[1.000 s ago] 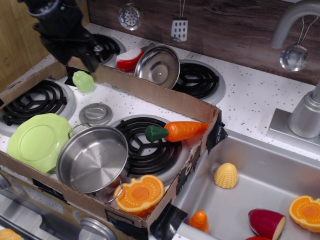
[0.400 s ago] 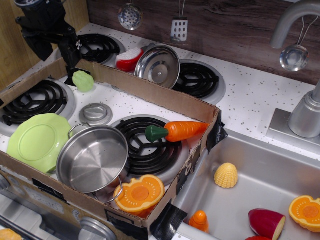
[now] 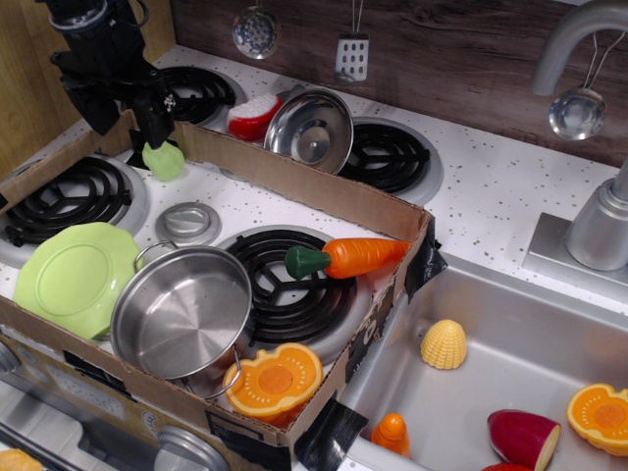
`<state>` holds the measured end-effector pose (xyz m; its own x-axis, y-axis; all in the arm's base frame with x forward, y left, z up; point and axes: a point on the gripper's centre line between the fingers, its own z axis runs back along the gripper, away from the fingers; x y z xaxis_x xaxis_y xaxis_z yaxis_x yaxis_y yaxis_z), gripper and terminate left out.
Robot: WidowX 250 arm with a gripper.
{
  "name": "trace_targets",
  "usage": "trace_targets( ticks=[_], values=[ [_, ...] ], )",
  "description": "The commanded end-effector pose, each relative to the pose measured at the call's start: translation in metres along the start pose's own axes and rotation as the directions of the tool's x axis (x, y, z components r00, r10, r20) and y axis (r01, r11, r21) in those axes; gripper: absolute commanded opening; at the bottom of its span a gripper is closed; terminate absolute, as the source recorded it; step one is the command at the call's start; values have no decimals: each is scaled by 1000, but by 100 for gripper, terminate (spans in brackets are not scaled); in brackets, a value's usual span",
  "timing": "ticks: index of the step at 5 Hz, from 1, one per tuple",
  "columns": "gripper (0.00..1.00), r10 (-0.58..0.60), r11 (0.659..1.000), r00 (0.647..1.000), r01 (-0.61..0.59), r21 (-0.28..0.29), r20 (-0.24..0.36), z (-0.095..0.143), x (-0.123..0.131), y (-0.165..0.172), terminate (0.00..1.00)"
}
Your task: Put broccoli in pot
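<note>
Now, in the single overhead view, we note the gripper (image 3: 130, 135) has dropped back over the broccoli (image 3: 164, 161) at the box's far-left corner, fingers spread and not yet closed. Nothing is grasped; the pot (image 3: 183, 312) sits empty, well apart, so pickup looks imminent.

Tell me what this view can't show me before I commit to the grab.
- End effector: dark, blends with the arm; open or shut is unclear.
- Broccoli: its top is covered by the end effector; contact is unclear.
- Pot: near base is hidden by the cardboard wall.
</note>
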<state>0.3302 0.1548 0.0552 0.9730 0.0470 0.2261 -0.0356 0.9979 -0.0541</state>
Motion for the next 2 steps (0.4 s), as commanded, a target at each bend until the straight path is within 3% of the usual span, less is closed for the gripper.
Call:
trace_targets(
  ticks=[1,2],
  values=[
    [100,-3,1000,999,3,12,53,1,13,-1,0],
    [100,-5,1000,998,6,-9,60,-12,14,-3,0]
  ],
)
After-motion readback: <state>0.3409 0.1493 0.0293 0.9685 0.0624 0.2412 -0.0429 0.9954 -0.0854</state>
